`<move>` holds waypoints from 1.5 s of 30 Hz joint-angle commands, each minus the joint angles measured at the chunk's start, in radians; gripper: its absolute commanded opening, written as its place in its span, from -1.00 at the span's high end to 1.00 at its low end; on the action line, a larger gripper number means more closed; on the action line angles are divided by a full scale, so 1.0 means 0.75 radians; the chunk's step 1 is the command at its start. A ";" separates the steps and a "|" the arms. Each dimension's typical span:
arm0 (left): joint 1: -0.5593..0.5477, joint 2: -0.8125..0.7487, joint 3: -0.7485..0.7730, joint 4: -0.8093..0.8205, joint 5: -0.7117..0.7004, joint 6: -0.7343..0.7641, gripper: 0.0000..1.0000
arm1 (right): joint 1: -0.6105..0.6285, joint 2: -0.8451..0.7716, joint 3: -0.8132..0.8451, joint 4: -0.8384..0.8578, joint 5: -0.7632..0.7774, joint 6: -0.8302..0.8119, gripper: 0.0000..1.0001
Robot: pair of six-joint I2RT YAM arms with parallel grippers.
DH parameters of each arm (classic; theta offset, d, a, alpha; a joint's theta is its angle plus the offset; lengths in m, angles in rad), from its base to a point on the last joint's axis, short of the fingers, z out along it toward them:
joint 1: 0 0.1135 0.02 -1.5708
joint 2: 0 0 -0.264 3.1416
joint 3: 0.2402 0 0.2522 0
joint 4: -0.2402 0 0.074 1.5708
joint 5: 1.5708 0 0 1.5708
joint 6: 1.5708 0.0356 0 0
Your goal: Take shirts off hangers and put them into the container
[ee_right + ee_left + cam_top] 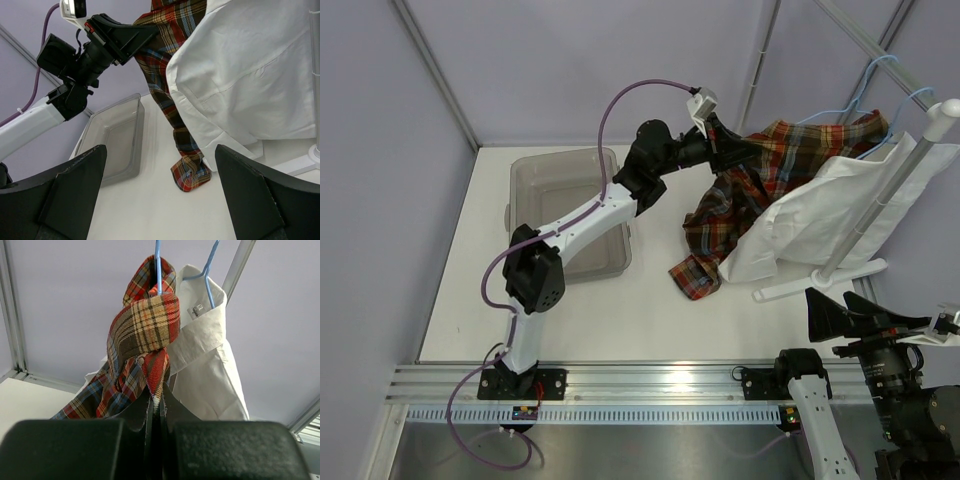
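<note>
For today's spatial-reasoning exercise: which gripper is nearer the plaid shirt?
Left. The left gripper is shut on the plaid shirt; the right gripper is open, apart, near its base.

hangers cropped at top, container partly covered

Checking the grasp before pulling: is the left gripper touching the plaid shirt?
Touching. The left wrist view shows the left gripper shut on the plaid shirt, pinching its fabric.

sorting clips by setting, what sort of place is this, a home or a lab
Probably a lab robot test cell: plain lavender panel walls, robot arms bolted to a slotted aluminium rail along a white table, and a small white metal rack.
</note>
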 commanded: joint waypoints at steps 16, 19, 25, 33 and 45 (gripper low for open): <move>0.013 -0.091 0.158 0.306 -0.059 -0.160 1.00 | -0.004 0.023 0.033 -0.002 -0.044 -0.049 -0.99; 0.017 -0.083 0.211 0.290 -0.065 -0.172 1.00 | -0.004 0.023 0.027 0.001 -0.044 -0.051 -0.99; 0.049 -0.126 0.179 0.296 -0.073 -0.174 1.00 | -0.004 0.025 0.029 0.001 -0.044 -0.055 -0.99; 0.107 -0.301 -0.071 0.372 -0.055 -0.172 1.00 | -0.006 0.013 -0.028 0.029 -0.056 -0.043 -0.99; 0.135 -0.643 -0.398 0.200 -0.061 0.004 1.00 | -0.006 0.133 -0.092 0.160 -0.195 -0.074 -0.99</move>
